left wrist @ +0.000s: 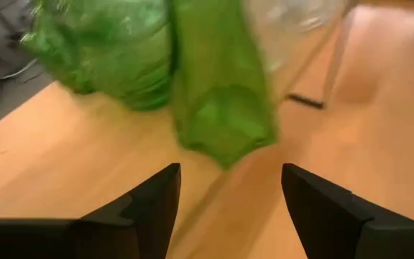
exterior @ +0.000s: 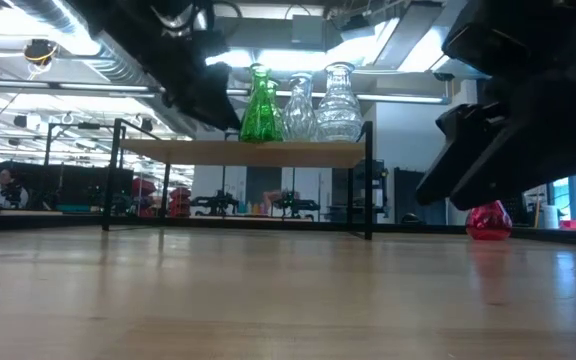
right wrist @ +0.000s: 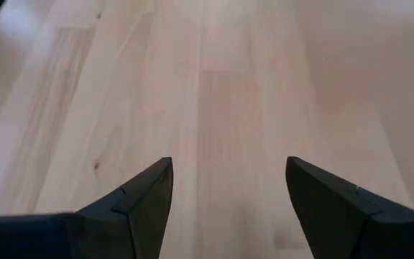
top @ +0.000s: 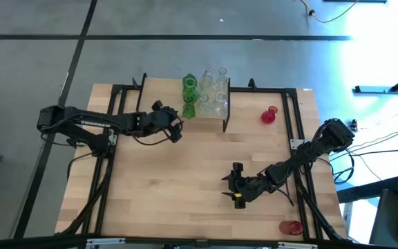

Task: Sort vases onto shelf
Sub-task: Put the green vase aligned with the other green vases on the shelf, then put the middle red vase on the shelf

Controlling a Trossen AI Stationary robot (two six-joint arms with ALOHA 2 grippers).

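1. The shelf [top: 225, 111] at the desk's [top: 185, 180] far edge carries green vases [top: 189, 97] and clear vases [top: 215, 88].
2. The left tool [top: 176, 128] is just beside the green ones.
3. The right tool [top: 233, 185] is mid-desk.
4. Two red vases [top: 269, 115] lie apart on the desk.

We see a grey concrete floor [top: 185, 62] around the wooden table [top: 185, 180], crossed by dark seam lines, with a bright patch of light on it at the far right. Cables [top: 385, 138] trail over the floor beside the table's right edge. Looking level across the tabletop, we find exposed ducts [exterior: 88, 50] and long ceiling lights [exterior: 28, 42] overhead, workbenches farther back, and a seated person [exterior: 6, 187] at the far left
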